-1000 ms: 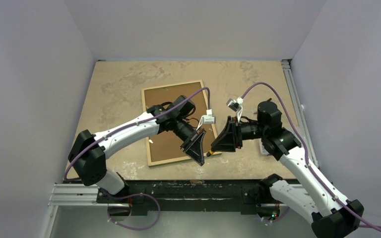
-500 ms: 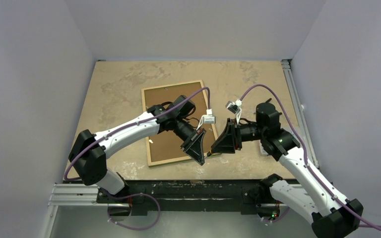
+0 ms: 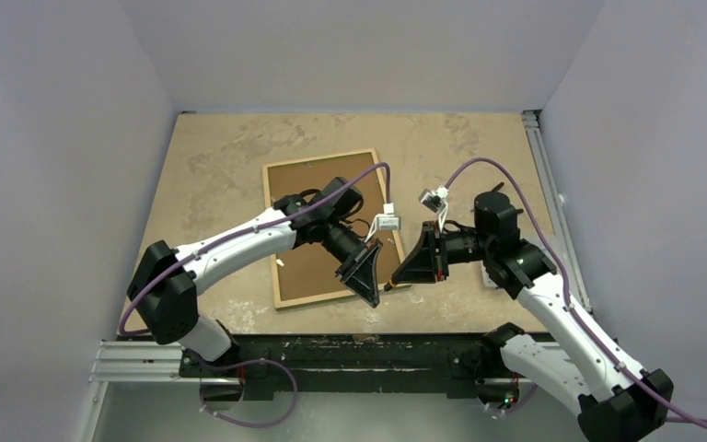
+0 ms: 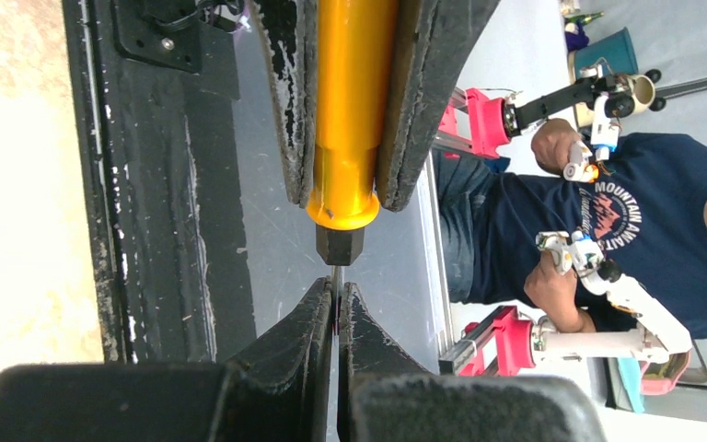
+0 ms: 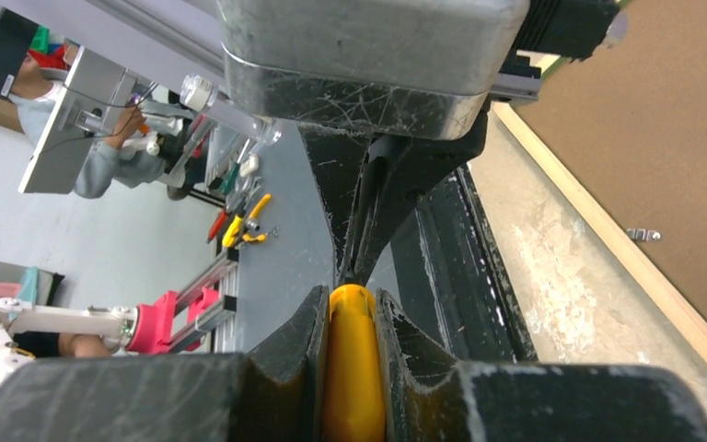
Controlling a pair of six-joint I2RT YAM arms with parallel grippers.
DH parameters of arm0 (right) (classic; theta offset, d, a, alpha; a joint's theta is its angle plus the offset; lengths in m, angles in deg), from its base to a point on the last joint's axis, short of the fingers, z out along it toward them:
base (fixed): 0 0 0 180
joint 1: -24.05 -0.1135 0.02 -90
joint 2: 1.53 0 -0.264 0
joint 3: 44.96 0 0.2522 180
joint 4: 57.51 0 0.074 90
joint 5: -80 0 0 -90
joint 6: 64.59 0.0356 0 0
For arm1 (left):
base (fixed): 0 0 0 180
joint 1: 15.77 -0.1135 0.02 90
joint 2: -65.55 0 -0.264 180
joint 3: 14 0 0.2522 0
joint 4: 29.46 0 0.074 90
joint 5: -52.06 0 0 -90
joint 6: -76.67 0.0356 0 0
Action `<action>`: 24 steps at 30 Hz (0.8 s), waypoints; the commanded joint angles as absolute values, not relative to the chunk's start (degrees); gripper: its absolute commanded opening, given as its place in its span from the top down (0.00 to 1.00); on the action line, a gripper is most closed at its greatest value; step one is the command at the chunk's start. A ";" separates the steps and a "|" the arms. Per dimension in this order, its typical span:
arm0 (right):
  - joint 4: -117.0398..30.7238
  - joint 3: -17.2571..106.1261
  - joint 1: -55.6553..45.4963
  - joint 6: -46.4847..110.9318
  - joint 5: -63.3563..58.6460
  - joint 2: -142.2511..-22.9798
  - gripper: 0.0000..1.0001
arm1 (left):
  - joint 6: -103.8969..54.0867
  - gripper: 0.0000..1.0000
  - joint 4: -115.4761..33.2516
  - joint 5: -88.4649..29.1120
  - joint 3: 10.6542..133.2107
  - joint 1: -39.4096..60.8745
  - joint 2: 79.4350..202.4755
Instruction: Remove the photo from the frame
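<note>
**Both pincers on one screwdriver beside the face-down frame**

The right pincer [image 5: 352, 308] is closed snugly on the yellow handle of a small screwdriver [image 4: 350, 110], its two pads pressing the handle from either side. Facing it tip to tip, the left pincer [image 4: 335, 296] is shut as far as it goes on the tool's thin metal blade, just past the black collar. Each arm therefore holds one end, and the tool bridges the gap between them above the tabletop [image 3: 221, 157]. This looks like a hand-to-hand transfer. Which arm is meant to end up with the tool cannot be told.

The handle grip seems the more useful one for working. It would leave the blade free to pry, whereas the blade grip only steadies the tool.

Just to the left of the meeting point lies the frame [image 3: 318, 298], face down, with its light wood back edge up and its near right corner close beneath the pincers. The photo [image 3: 304, 184] sits inside it, and only its brown fibreboard back shows. A small metal tab [image 5: 642, 235] rests on that board near the wooden edge. The screwdriver is probably meant for fastenings of this kind, and the photo is not yet out.
</note>
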State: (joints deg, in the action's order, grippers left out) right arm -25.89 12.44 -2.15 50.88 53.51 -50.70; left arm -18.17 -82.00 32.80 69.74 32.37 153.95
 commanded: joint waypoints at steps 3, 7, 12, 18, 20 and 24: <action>-21.94 13.33 -2.10 48.22 43.03 -49.59 1.00 | -22.76 0.81 -75.86 26.65 70.98 29.71 153.49; -19.03 14.61 -2.20 46.19 36.93 -50.85 1.00 | -25.14 0.48 -71.10 23.07 67.89 25.75 148.70; -19.22 15.41 -2.16 47.18 25.96 -50.97 1.00 | -27.02 0.18 -67.36 13.49 65.17 21.51 142.31; -16.92 16.19 -2.16 50.44 6.77 -53.12 1.00 | -26.43 0.16 -67.87 -14.66 62.16 20.69 132.57; -17.00 16.43 -2.75 52.39 1.22 -53.89 1.00 | -26.14 0.15 -67.50 -21.52 60.71 20.62 129.61; -16.54 16.97 -5.16 54.06 -10.24 -55.04 1.00 | -26.35 0.15 -66.48 -28.98 59.07 20.66 126.15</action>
State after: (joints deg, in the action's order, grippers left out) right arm -17.06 13.66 -2.93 51.54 5.60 -54.53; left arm -26.28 -69.24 -15.00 60.73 20.94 128.57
